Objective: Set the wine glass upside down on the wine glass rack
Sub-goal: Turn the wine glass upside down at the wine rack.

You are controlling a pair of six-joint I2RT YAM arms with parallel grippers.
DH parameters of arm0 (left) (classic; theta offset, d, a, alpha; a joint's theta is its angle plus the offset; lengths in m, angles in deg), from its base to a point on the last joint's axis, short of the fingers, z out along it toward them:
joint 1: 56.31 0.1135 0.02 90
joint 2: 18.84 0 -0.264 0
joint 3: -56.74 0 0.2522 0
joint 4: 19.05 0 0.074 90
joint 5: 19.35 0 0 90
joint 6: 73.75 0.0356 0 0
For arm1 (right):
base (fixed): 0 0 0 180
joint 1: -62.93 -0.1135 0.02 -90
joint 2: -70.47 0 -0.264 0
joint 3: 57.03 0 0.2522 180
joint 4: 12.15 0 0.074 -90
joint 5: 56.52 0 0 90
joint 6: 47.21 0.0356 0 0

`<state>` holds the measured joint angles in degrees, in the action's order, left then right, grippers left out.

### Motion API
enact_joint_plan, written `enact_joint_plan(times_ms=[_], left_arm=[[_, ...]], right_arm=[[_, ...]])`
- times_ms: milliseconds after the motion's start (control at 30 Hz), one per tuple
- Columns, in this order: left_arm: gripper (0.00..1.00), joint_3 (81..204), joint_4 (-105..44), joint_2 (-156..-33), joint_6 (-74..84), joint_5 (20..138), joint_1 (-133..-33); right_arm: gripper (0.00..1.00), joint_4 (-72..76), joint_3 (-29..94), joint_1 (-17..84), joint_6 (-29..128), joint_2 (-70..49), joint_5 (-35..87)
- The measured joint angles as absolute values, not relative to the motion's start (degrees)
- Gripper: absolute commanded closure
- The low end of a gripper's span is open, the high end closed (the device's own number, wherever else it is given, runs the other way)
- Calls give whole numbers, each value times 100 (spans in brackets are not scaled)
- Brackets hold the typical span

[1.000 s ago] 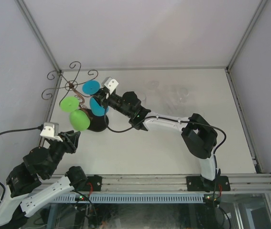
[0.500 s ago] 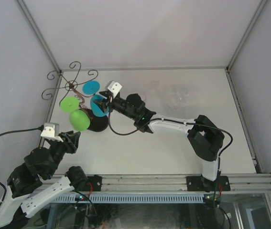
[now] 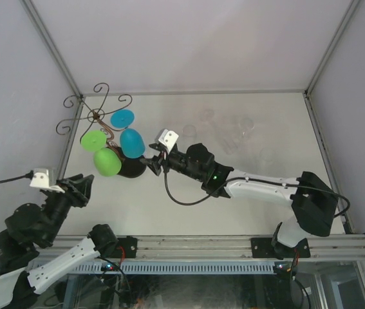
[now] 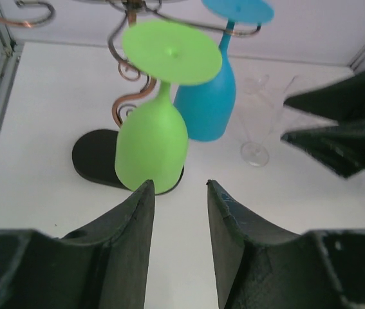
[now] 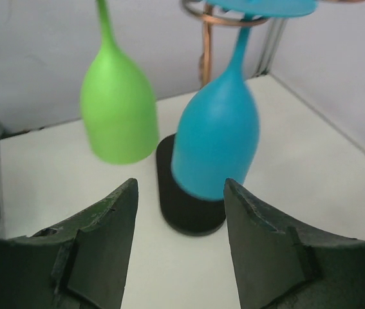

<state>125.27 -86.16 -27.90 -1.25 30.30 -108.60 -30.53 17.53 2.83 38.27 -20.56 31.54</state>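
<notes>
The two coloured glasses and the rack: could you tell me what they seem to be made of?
Green glass and blue glass: opaque, matte, evenly coloured, so probably plastic. Rack: thin bent metal wire, dark scrolls and a coppery stem; its black base looks matte, material unclear.

Blue wine glass (image 3: 132,143) is hanging upside down on the wire rack (image 3: 95,116). Foot's up top, resting on one of the curled arms, and the bowl dangles mouth-down over the black oval base (image 3: 132,170). Rack stands upright, coppery twisted stem, far-left part of the counter (image 3: 233,215).
</notes>
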Motion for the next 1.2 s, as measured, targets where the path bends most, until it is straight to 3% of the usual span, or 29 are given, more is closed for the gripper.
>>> enact_joint_plan(times_ms=[333, 567, 967, 1067, 1200], left_arm=[[56, 14514, -8904, -3826, 308, 2778, -10851], [52, 15075, -8668, -4937, 907, 2630, -10851], [41, 15158, -7761, -6252, 1650, 2505, -10679], [40, 15161, -7674, -6427, 1641, 2706, -10357], [38, 15158, -7658, -6526, 1613, 3006, -9920]], right_arm=[[42, -1383, 1222, 6, 4411, -943, 3108], [37, -303, 1139, -233, 4791, -744, 3283], [15, 812, 597, -479, 5349, 685, 4125], [1, 1006, 474, -545, 5512, 1159, 4361], [0, 1422, 299, -604, 5744, 1780, 4695]])
